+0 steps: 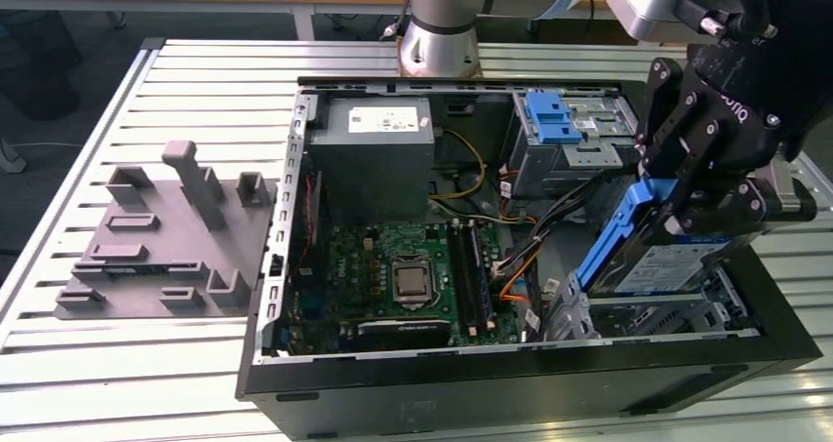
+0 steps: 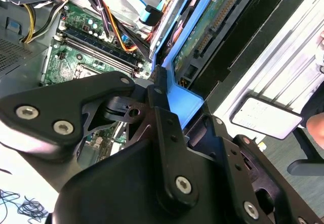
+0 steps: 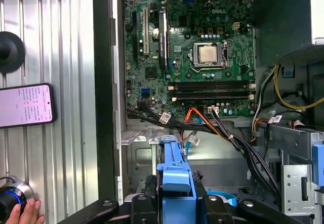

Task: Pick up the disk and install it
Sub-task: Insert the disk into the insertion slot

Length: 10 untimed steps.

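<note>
**While the disk is held at the open case**

Where the computer case (image 1: 521,388) has its front corner, on the exterior view's right, the disk (image 1: 666,264) is held tilted above a metal bay (image 1: 651,317). The jaws are closed on its blue bracket. Whether the lower edge touches the bay cannot be told.

Contents of the case, as noted:
- a green motherboard (image 1: 390,276) is laid flat on its floor;
- a grey power supply box (image 1: 377,154) is set at the back;
- a silver drive cage (image 1: 567,135) with a blue latch is fixed beside that box;
- orange and black cables (image 1: 514,257) are strung between board and bay.

On the desk (image 1: 78,364), a grey moulded fixture (image 1: 150,237) is placed apart from the case, to the exterior view's left.

In the second wrist view the disk's green circuit-board underside (image 2: 212,16) is exposed. In the exterior view the labelled face is presented instead. In the first wrist view the bracket's narrow edge (image 3: 174,181) is seen clamped. A phone (image 3: 25,105) is laid on the desk slats there, and a person's hand (image 3: 24,215) is seen beside a round dark object (image 3: 10,198).
</note>
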### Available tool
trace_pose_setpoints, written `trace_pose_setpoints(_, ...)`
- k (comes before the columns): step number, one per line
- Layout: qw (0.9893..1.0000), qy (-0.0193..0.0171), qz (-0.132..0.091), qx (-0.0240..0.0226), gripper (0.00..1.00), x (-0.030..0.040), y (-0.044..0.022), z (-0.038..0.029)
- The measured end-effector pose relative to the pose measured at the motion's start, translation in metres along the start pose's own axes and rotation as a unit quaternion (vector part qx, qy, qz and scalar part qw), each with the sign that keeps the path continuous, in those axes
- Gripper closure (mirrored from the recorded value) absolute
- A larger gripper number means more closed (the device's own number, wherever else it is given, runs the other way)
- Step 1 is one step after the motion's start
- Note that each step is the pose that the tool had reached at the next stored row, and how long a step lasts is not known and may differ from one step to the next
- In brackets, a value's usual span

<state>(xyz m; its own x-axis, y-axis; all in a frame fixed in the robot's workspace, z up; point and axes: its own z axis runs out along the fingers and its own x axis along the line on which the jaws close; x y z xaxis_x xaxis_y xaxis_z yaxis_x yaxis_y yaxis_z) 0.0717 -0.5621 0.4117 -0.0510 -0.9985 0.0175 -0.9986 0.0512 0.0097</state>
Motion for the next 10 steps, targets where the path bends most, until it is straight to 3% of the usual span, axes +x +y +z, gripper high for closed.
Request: trace_pose_setpoints(10, 1.0000, -0.0001, 0.000, 0.0000, 0.64, 0.0000, 0.0000, 0.0032)
